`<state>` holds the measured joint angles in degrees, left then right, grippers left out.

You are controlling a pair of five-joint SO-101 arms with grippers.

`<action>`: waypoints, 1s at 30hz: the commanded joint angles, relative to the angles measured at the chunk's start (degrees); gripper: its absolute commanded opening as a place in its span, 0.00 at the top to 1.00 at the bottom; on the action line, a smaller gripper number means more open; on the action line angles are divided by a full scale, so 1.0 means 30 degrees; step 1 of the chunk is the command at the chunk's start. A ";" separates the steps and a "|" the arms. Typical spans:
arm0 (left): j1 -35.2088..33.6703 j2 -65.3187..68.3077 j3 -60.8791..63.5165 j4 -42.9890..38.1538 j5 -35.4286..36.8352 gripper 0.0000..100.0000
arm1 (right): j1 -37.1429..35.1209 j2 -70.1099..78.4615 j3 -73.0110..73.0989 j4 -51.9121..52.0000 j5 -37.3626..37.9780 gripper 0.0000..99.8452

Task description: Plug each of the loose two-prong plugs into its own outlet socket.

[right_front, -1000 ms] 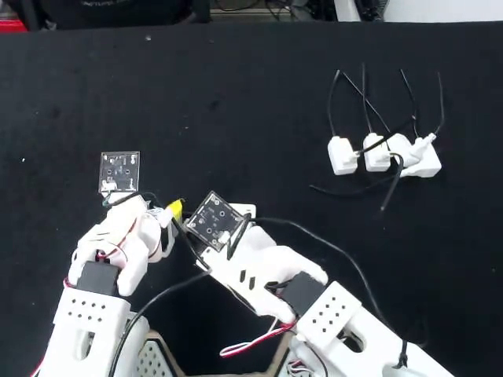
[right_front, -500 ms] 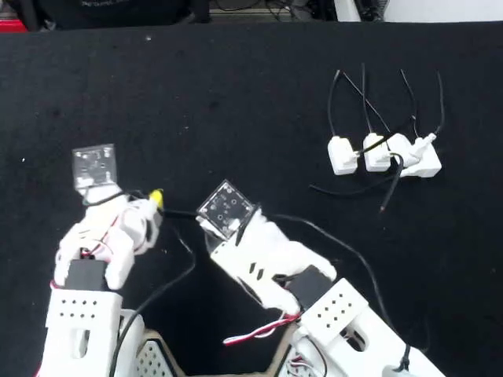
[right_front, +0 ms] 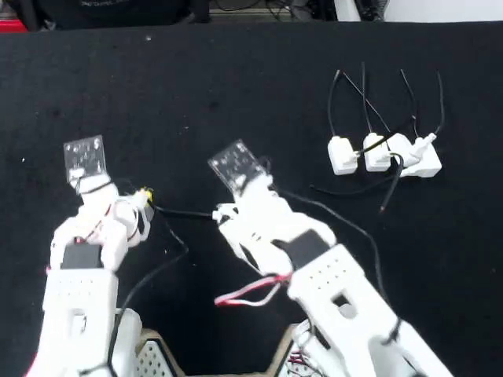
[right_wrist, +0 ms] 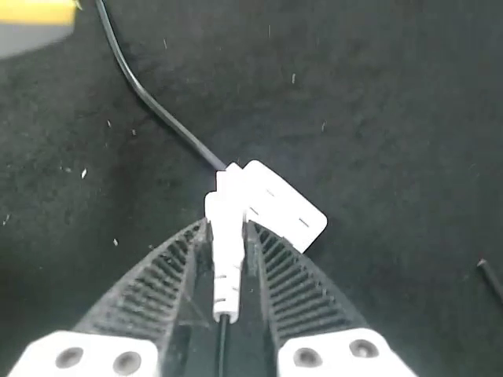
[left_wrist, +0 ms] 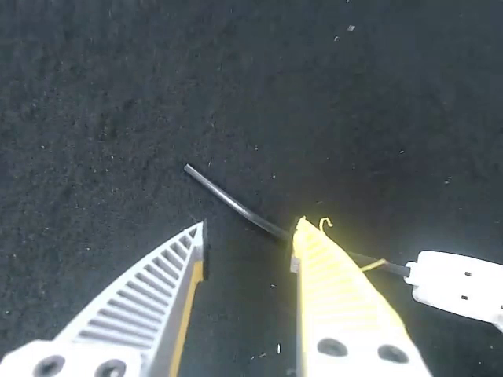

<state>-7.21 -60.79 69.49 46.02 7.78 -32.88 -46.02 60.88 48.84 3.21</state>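
Observation:
My right gripper (right_wrist: 226,232) is shut on a white two-prong plug (right_wrist: 225,259), whose front end meets a white outlet socket (right_wrist: 275,210) lying on the black table. A black cable (right_wrist: 149,106) runs from that socket toward my left gripper. In the high view the right gripper (right_front: 225,213) sits mid-table with the plug and socket under it. My left gripper (left_wrist: 251,228) stands open just above the mat, with the black cable (left_wrist: 232,202) passing under its yellow finger (left_wrist: 334,290). In the high view the left gripper (right_front: 143,201) is to the left of the socket.
Several white sockets (right_front: 378,154) with thin black cables in them lie together at the back right. A longer black cable (right_front: 338,232) trails from the right arm toward the front right. The mat's far edge (right_front: 251,22) borders clutter behind.
Both arms have swung farther back on the table. The left gripper drew away to the left along the cable; the right gripper moved back and right, still holding the plug.

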 commanded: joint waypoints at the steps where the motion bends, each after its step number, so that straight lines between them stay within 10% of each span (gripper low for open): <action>1: -0.0044 0.6535 -0.3883 -0.0996 0.0000 0.82 | 0.0147 0.2505 -0.1685 0.0234 -0.0176 0.99; 12: -0.0015 1.9223 -1.1414 -0.2139 0.0029 0.82 | -0.1084 0.4000 -0.0806 -0.0469 0.0498 0.99; 30: -0.0161 2.0894 -1.1941 0.5099 -0.4396 0.82 | 0.2344 0.5377 -0.0777 -0.1905 0.0527 0.99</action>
<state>-7.38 2.68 31.16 56.92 -1.80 -27.34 -30.02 59.30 44.62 4.18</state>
